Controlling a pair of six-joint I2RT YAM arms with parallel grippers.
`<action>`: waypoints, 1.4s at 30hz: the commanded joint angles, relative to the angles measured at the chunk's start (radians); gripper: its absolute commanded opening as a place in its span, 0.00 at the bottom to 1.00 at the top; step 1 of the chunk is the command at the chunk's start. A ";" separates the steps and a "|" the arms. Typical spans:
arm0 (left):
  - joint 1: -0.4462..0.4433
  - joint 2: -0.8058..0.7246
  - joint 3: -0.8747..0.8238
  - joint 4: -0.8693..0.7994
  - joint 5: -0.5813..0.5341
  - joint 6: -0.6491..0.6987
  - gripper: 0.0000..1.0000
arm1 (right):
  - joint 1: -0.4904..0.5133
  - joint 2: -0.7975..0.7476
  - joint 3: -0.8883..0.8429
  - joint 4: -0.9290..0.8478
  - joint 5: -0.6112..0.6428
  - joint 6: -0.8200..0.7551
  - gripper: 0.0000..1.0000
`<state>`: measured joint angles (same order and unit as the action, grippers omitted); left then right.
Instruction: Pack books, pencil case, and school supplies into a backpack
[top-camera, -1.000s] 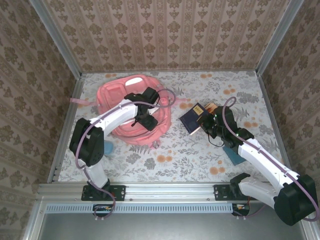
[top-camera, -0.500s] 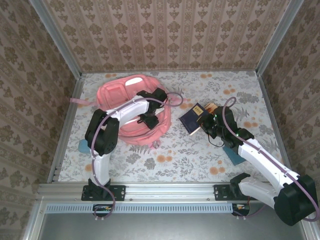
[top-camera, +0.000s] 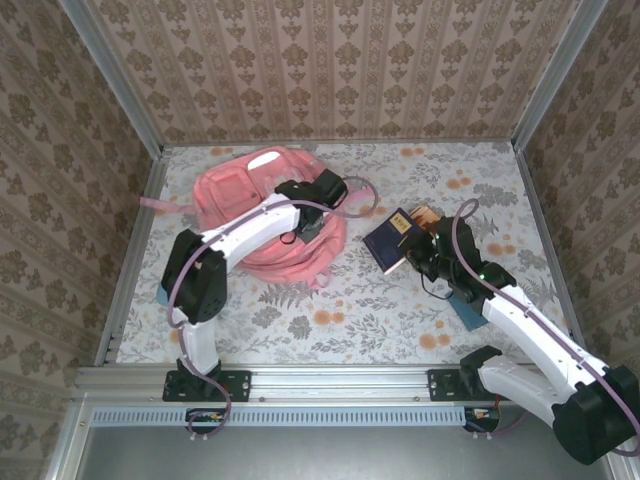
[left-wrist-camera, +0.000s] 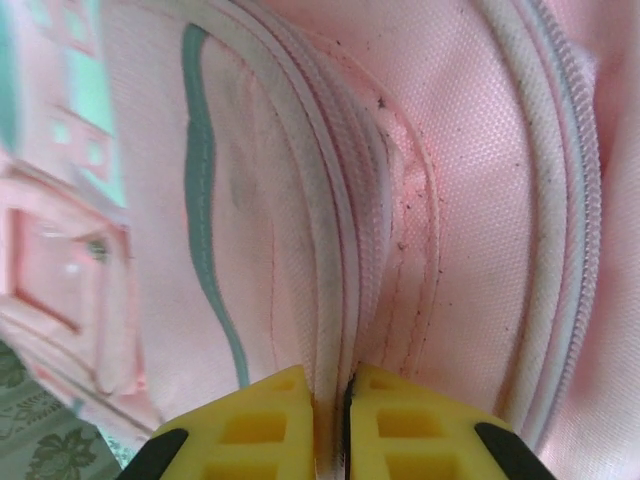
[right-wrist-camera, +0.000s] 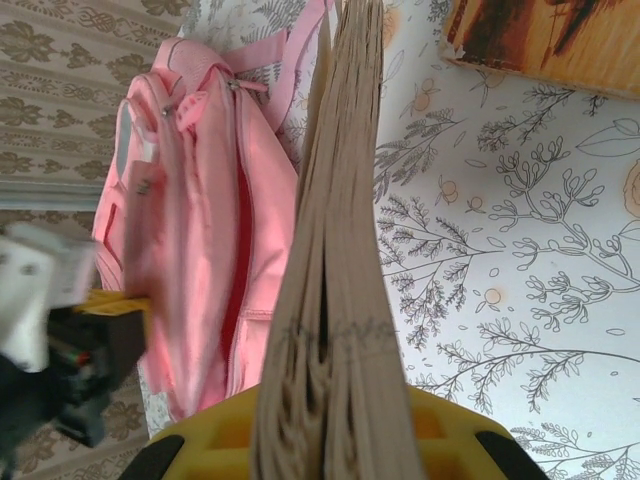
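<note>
The pink backpack (top-camera: 262, 215) lies at the back left of the table. My left gripper (top-camera: 327, 203) is at its right edge, and its yellow fingers (left-wrist-camera: 270, 420) are shut on a white zipper seam (left-wrist-camera: 335, 330) of the backpack (left-wrist-camera: 480, 200). My right gripper (top-camera: 425, 250) is shut on the navy book (top-camera: 390, 240), holding it tilted off the table; its page edges (right-wrist-camera: 335, 230) rise between its fingers (right-wrist-camera: 220, 425). The orange-brown booklet (top-camera: 423, 214) lies just behind it. The backpack's opening (right-wrist-camera: 235, 260) faces the navy book. The pencil case is out of view.
A teal flat item (top-camera: 468, 312) lies under my right arm, and another teal piece (top-camera: 161, 296) peeks out beside my left arm's elbow. Wallpapered walls and metal rails close in the table on three sides.
My left gripper moved a little over the backpack's right side and shut on the zipper seam, tugging the fabric. My right arm and the book barely shifted.
</note>
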<state>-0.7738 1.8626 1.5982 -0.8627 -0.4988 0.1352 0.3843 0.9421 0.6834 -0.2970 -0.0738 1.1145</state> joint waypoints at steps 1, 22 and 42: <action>-0.014 -0.124 -0.002 0.122 -0.101 -0.010 0.10 | -0.005 -0.047 0.004 -0.019 0.036 -0.045 0.12; -0.077 -0.288 -0.035 0.338 -0.165 -0.072 0.02 | 0.040 -0.028 -0.054 0.311 -0.267 -0.101 0.12; -0.144 -0.271 0.039 0.350 -0.184 -0.142 0.00 | 0.222 0.409 0.050 0.708 -0.061 0.152 0.12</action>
<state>-0.9077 1.6222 1.5658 -0.6254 -0.6228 0.0334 0.5800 1.2984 0.6682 0.2974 -0.2497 1.2228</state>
